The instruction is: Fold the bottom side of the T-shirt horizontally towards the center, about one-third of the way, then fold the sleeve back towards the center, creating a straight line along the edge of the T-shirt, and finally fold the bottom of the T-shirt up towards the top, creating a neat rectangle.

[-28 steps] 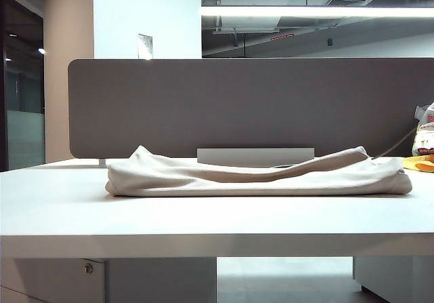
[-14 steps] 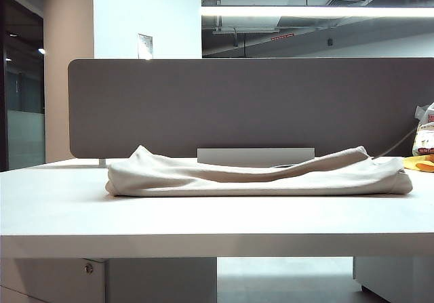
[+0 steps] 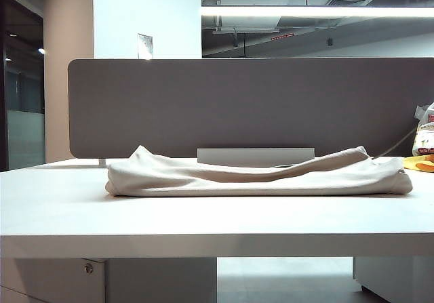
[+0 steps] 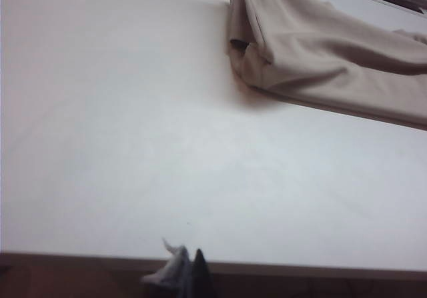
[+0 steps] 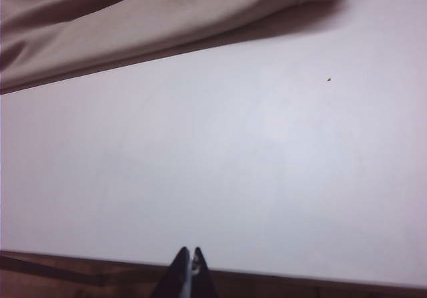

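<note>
Lying folded into a long, low band, the beige T-shirt [image 3: 258, 176] stretches across the white table [image 3: 203, 221] toward its far edge, just in front of the grey partition [image 3: 244, 106] that stands along that edge. Its cloth is bunched in soft ridges, and one end shows a tucked, rounded fold in the left wrist view [image 4: 320, 45]. The long near edge of the folded cloth runs straight across the table and casts a narrow shadow in the right wrist view [image 5: 167, 18].

Neither arm shows in the exterior view. The left gripper [image 4: 187, 275] hangs at the table's near edge, its two fingertips pressed together with nothing between them; a pale blur beside the dark tip makes the finer detail hard to read. The right gripper [image 5: 190, 271] also sits at the near edge, its dark fingertips clenched to a point and empty. Both grippers are well apart from the T-shirt, with a broad stretch of bare tabletop between them and the cloth, and neither touches it.

At the table's right end, beyond the shirt, a white printed bag [image 3: 426, 137] stands beside something yellow [image 3: 420, 163], both cut off by the edge of the exterior view. A pale flat bar [image 3: 255, 156] rests against the foot of the partition behind the shirt.
</note>
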Controlling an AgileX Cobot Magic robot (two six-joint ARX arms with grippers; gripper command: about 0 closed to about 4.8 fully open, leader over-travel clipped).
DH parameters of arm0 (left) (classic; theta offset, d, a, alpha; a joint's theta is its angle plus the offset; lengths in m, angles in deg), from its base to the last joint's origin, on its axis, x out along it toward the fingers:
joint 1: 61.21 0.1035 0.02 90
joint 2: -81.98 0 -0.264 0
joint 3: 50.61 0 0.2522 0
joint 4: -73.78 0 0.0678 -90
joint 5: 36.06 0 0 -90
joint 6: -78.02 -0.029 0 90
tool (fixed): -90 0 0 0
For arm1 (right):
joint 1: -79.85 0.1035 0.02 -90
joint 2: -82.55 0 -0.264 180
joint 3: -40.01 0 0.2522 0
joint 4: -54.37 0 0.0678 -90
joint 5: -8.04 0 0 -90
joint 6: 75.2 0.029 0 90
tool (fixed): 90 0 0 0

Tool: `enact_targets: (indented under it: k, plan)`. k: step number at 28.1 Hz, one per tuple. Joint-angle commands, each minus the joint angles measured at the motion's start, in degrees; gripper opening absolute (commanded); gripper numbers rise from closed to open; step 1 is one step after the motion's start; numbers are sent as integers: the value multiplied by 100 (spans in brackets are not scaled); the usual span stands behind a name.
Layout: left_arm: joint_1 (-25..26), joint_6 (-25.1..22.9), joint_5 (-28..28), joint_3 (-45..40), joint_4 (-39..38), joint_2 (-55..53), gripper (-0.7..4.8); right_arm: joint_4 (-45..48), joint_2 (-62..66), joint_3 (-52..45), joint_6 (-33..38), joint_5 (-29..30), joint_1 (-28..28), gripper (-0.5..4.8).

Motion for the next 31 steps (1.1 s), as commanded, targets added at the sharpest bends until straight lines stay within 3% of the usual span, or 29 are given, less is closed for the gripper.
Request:
enact_targets:
  k: [1, 6, 7, 8, 11, 15, 18, 31]
  plan:
    - [-2, 22, -35, 2, 61, 7, -6, 70, 0, 2, 15, -2, -2, -6]
    - [-2, 4, -35, 4, 52, 7, -5, 70, 0, 2, 15, -2, -4, -6]
    - [-2, -109, -24, 2, 52, 7, -5, 70, 0, 2, 15, -2, -4, -6]
    - [7, -557, 267, -4, 103, 9, -5, 70, 0, 2, 15, -2, -4, -6]
    - [385, -927, 474, -7, 155, 90, -5, 70, 0, 2, 15, -4, -4, -6]
    - [1224, -975, 7, -9, 175, 205, -5, 72, -2, 2, 15, 2, -4, -6]
    - [1648, -1279, -575, -140, 385, 538, -5, 72, 0, 2, 15, 4, -4, -6]
    - [1718, -1394, -640, -643, 796, 1091, -5, 72, 0, 2, 15, 4, -4, -6]
